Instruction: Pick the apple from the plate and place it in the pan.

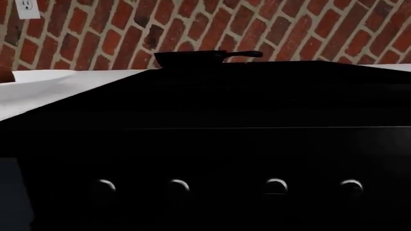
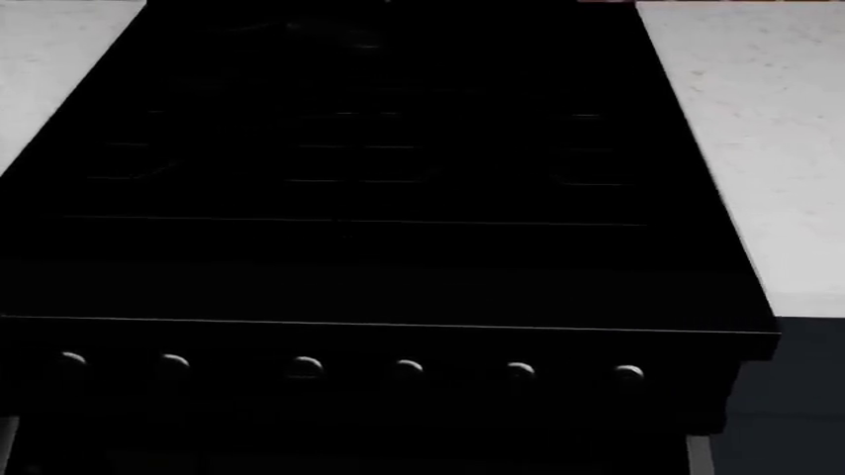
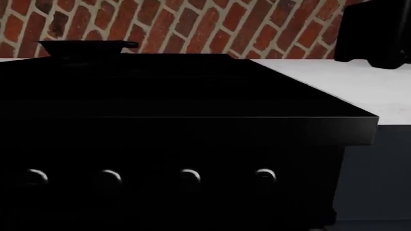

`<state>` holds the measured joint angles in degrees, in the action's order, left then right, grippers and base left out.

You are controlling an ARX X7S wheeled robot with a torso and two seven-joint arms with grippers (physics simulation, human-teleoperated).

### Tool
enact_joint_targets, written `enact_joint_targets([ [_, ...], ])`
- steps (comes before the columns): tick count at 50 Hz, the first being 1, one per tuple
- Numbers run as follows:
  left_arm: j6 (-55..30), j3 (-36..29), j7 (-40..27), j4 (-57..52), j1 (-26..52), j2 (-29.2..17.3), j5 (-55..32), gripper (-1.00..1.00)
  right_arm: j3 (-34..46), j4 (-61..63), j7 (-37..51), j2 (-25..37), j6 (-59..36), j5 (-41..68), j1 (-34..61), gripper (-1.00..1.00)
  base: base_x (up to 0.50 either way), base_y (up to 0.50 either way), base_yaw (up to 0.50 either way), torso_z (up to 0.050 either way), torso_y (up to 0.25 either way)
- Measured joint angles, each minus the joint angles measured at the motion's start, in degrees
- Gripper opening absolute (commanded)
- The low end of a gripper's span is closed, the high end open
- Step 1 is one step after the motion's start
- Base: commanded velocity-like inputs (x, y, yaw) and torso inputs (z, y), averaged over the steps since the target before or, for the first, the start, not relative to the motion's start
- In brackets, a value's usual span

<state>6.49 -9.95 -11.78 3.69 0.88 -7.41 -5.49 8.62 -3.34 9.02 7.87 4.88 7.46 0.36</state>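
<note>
Stove (image 2: 383,148) fills nearly the whole head view, a black block with faint grate lines on its top and a row of six knobs (image 2: 305,366) along its front panel. White counter (image 2: 753,129) runs beside the stove on both flanks, and a red brick wall (image 1: 289,29) rises behind the stove in both wrist views.

Pan (image 1: 192,58) sits on the stove's far part, close to the brick wall; from the left wrist view it shows as a low black silhouette with a straight handle sticking out to one side, and the right wrist view catches the same pan (image 3: 86,46) on the far edge of the stove top. From the head view the pan cannot be told apart from the black stove top.

Beside the stove, at the very edge of the left wrist view, a small reddish-brown sliver (image 1: 5,75) lies on the white plate; it is cut off by the frame and too little of it shows to say whether it is the apple. The white plate's rim can be made out in that view.

A white wall outlet (image 1: 27,7) is set into the brick above the counter beside the stove. A dark boxy object (image 3: 376,33) stands on the counter on the stove's other side, near the wall.

Neither end effector appears in any of the views, so I cannot tell whether either is apart or together
</note>
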Motion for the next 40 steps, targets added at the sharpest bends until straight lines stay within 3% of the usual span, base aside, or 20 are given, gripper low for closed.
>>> enact_joint_targets([
  [40, -0.1, -2.1, -2.3, 0.4, 1.0, -1.1, -0.2, 1.0, 1.2, -2.9, 0.4, 1.0, 2.6, 2.2, 0.8, 1.0, 0.0, 0.31, 0.0, 0.0, 0.0],
])
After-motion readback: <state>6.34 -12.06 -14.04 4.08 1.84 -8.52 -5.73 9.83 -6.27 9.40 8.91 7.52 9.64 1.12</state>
